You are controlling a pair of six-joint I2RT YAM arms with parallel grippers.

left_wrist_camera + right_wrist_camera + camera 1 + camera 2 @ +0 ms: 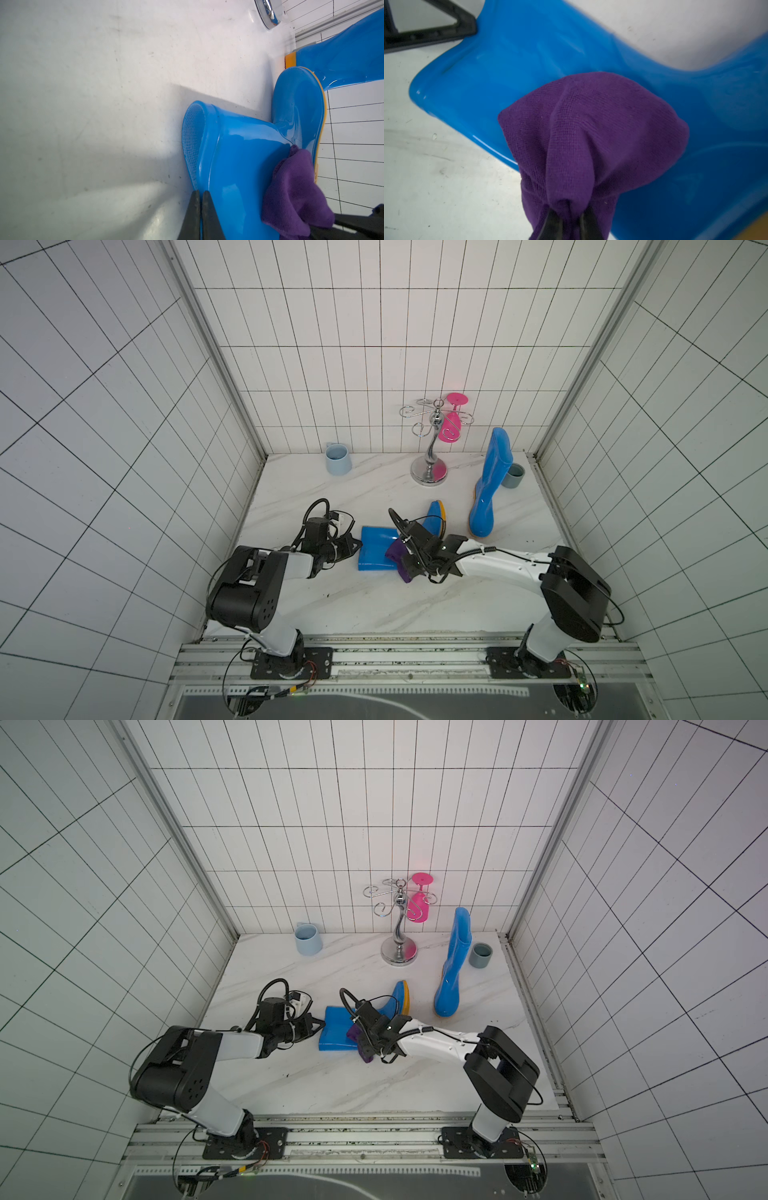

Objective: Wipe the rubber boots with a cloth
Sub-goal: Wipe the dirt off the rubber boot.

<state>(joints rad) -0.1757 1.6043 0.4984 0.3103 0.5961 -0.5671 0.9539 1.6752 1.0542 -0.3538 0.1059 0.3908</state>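
Note:
One rubber boot (378,549) (334,1031) lies on its side mid-table, its orange-soled toe (435,514) pointing to the back. The other rubber boot (489,485) (455,965) stands upright at the back right. My left gripper (359,547) (201,194) is shut on the rim of the lying boot's shaft (239,155). My right gripper (406,563) (568,216) is shut on the purple cloth (395,551) (591,128) (295,193), which bulges against the lying boot's shaft (529,62) near the ankle. The cloth hides the right fingertips.
A light blue mug (337,458) stands at the back left. A chrome glass stand (430,439) holding a pink glass (451,427) is at the back centre. A grey cup (514,475) sits behind the upright boot. Tiled walls close in three sides.

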